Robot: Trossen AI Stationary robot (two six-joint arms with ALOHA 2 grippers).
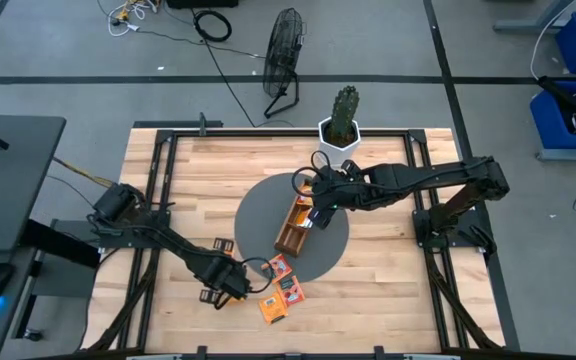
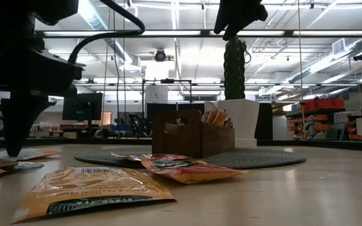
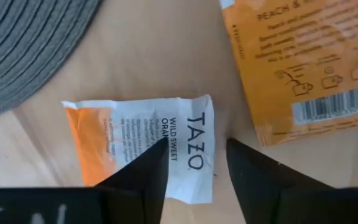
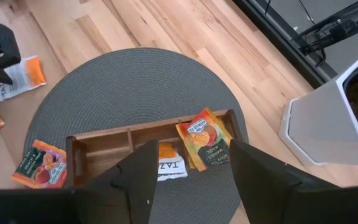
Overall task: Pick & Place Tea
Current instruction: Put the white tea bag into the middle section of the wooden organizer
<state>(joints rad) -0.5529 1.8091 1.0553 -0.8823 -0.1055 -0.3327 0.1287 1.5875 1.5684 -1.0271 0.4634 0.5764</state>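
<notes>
Tea sachets lie flat near the table's front. One white-and-orange sachet [image 3: 143,144] [image 1: 223,246] lies just off the round grey mat [image 1: 258,215]. My left gripper [image 3: 196,147] [image 1: 230,278] points straight down over its printed end, open, with one finger over the paper and the other beyond its edge. Other orange sachets [image 1: 273,308] [image 1: 290,290] lie close by, and one [image 1: 280,267] lies on the mat. The wooden tray [image 4: 123,144] stands on the mat with at least three sachets [image 4: 204,142] in it. My right gripper [image 4: 191,163] hangs open above the tray. My left gripper comes at the white-and-orange sachet from above, its fingers [image 3: 148,171] standing astride the sachet's printed edge [image 3: 199,134]. The sachet lies flat on the wood. I cannot tell whether the fingertips touch the paper.
A white pot with a cactus [image 1: 342,128] stands at the mat's far side, near the right arm. A large orange sachet [image 3: 303,68] lies right beside the left gripper. Bare wood stretches along the table's left and right sides.
</notes>
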